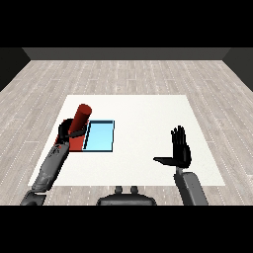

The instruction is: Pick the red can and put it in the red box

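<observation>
1. Left hand [64, 130] curled around the red can [80, 120], holding it tilted over the red tray [76, 144]; presumably poised for lowering.
2. Light blue tray [101, 137] touches the red tray's right side.
3. Right hand [180, 148] hangs released, fingers straight, well right over the table [143, 113].
4. No readable label on the can.

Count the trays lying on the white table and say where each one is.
2. The red tray lies at the table's left, partly hidden by the left hand and the red can; the light blue tray lies beside it, on its right.
</observation>
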Controlling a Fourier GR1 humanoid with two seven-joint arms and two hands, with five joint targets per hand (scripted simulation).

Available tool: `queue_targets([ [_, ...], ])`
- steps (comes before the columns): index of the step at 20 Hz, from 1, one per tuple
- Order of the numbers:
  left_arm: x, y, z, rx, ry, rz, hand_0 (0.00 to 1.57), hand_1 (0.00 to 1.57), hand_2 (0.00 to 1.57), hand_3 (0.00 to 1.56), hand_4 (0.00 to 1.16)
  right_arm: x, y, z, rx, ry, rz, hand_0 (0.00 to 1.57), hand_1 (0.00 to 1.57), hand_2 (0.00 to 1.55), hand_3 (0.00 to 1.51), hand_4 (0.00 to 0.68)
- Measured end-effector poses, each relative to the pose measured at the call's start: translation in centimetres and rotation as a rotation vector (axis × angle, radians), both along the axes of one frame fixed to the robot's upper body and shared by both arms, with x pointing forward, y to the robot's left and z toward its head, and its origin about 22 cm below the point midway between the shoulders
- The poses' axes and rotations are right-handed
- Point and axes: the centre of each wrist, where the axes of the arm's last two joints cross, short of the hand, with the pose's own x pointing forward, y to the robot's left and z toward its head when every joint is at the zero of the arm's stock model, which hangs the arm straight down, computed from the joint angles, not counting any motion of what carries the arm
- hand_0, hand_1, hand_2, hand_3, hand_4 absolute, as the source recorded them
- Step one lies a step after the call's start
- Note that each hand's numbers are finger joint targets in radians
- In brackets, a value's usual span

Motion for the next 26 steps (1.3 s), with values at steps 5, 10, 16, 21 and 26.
queue_targets([
  [5,-0.2,4.6,-2.8,0.091,0.213,0.121,1.51,1.51,1.43,1.36,0.97,0.8,-0.5,-0.5,-0.002,0.015,-0.013,0.0,0.0,0.0,0.0,0.0],
  [10,-0.8,7.0,-5.4,0.149,0.429,0.217,0.0,0.0,0.0,0.0,0.72,2.0,-0.4,-1.4,-0.012,0.013,-0.023,0.0,0.0,0.0,0.0,0.0],
  [16,-1.5,7.6,-7.6,0.161,0.592,0.226,0.26,0.26,0.57,0.5,0.64,3.1,-0.7,-2.3,-0.022,0.012,-0.037,0.0,0.0,0.0,0.0,0.0],
  [21,-1.7,8.5,-7.6,0.192,0.708,0.155,0.0,0.0,0.0,0.0,0.0,3.9,0.1,-3.0,-0.022,0.009,-0.024,0.0,0.0,0.0,0.0,0.0],
  [26,-0.6,8.5,-6.5,0.083,0.569,0.173,0.0,0.0,0.0,0.0,0.0,3.9,-0.2,-3.0,-0.011,-0.002,-0.017,0.0,0.0,0.0,0.0,0.0],
])
